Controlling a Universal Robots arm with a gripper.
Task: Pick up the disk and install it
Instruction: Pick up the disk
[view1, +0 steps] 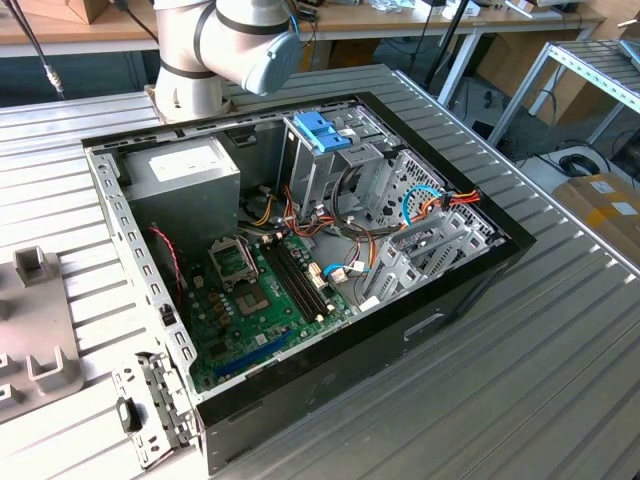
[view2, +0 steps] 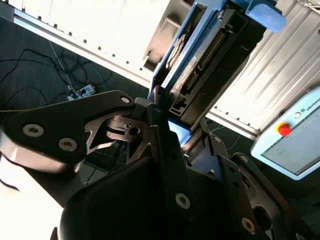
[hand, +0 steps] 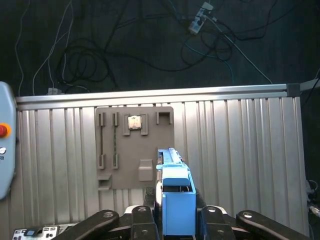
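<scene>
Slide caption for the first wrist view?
Gripper clamping the disk in its light-blue carrier, with the ribbed metal table and grey fixture plate beyond.

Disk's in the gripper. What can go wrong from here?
1. The gripper clamps the disk at one end, with most of it sticking out; it may pivot or slip on the way.
2. Loose cables lie beside the drive cage; the disk could snag or pinch them going in.
</scene>
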